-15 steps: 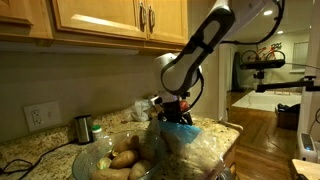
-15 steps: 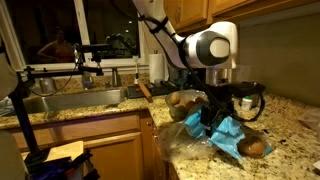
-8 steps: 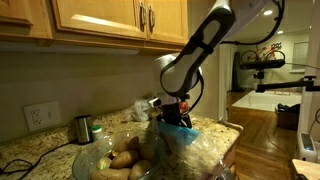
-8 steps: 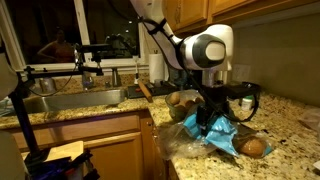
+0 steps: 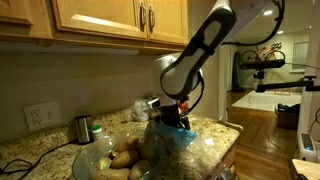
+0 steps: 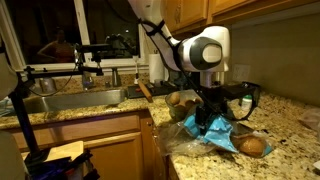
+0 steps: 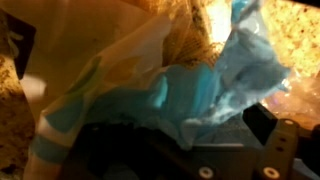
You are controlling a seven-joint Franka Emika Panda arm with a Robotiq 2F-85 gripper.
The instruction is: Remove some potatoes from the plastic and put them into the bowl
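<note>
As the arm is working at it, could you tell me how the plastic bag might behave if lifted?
The plastic bag looks crinkled and folded, so it would probably flop and deform rather than hold shape. It appears thin and translucent, so likely light and somewhat slippery. A potato rests at its edge, so tugging might set that rolling.

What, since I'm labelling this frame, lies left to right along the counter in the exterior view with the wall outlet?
wall outlet → dark metal cup → glass bowl holding potatoes → blue-topped plastic bag
</note>
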